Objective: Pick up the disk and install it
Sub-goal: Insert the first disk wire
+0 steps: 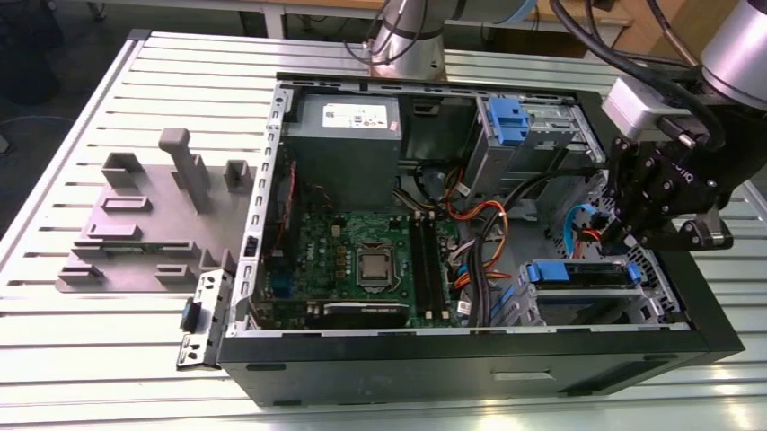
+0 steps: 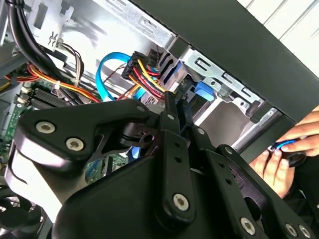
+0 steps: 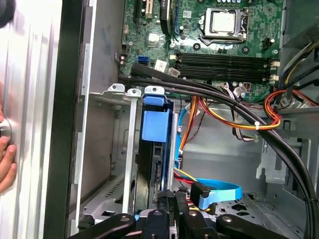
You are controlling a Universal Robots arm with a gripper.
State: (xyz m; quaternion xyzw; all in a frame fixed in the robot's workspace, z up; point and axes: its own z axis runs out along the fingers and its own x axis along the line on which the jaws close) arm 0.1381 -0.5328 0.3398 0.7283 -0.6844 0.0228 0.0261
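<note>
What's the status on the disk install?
Claw shut, down by the drive cage. Disk in the cage slot, blue frame showing. Cables close by the claw; a hand outside the case wall.

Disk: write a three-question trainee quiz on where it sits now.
1. True or false: the disk sits in the bay.
2. The gripper is nearest: A the CPU, B the disk, C the power supply.
3. Fill in: outside the case, a person's ___ is beside its wall.
Key: 1 true; 2 B; 3 hand.
</note>
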